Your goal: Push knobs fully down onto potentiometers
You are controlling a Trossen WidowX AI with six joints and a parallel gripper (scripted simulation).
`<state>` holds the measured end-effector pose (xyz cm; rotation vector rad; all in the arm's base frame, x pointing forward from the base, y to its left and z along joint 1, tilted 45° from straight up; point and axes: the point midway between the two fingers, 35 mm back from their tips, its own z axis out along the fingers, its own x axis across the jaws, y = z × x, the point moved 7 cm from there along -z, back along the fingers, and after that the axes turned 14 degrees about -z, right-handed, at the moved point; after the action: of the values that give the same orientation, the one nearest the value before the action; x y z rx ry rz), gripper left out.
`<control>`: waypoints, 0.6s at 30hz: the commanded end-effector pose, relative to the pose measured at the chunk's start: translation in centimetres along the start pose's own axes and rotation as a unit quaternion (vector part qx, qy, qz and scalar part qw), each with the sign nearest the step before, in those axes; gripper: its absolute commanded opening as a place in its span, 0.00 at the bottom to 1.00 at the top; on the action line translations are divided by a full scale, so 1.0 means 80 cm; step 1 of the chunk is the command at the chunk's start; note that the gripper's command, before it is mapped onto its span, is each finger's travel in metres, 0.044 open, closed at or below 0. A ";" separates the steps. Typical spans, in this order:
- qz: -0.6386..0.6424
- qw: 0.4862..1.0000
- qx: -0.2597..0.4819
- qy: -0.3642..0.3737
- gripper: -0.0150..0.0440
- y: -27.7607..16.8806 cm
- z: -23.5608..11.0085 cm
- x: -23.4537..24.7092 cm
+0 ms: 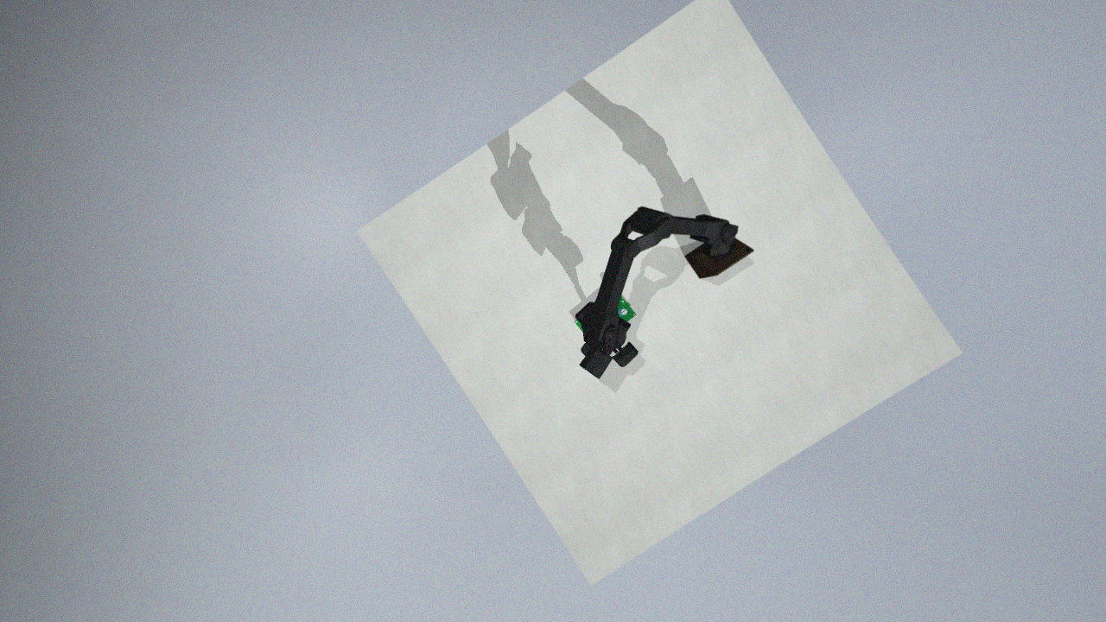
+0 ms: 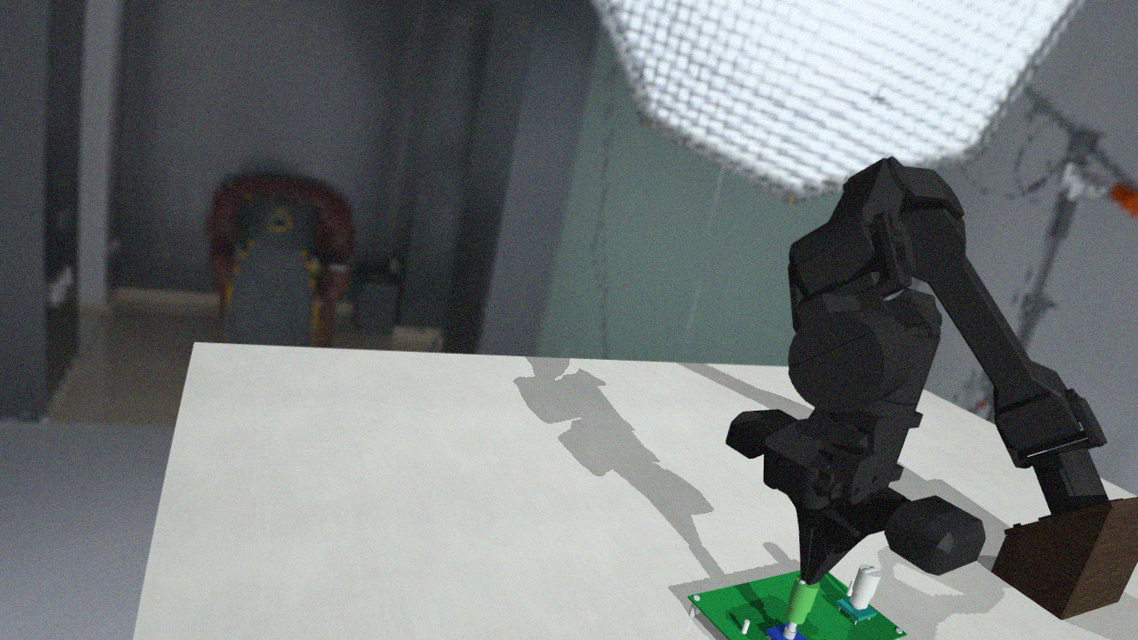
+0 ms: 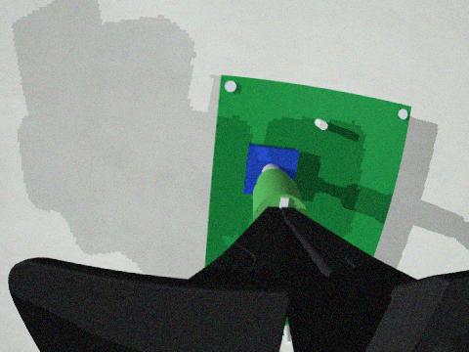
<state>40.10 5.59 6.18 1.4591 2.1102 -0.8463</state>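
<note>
The circuit board stands on the table, partly hidden by the arm in the top view. My gripper is shut and holds nothing; its fingertips are at the top of the green knob. Pale shaft shows between that knob and the blue potentiometer. The white knob stands over the teal potentiometer, with no clear gap visible between them. In the wrist view the fingers cover that part of the board.
A thin white post stands up from the board, and another thin post stands beside the white knob. The arm's brown base block is on the table. Arm shadows cross the tabletop and board.
</note>
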 end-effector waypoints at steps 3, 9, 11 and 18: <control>0.007 1.000 0.010 0.001 0.25 0.002 0.022 -0.005; 0.007 1.000 0.010 0.001 0.25 0.002 0.025 -0.005; 0.007 1.000 0.010 0.001 0.25 0.002 0.025 -0.005; 0.007 1.000 0.010 0.001 0.25 0.002 0.027 -0.005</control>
<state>40.04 5.53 6.07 1.4531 2.1126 -0.8430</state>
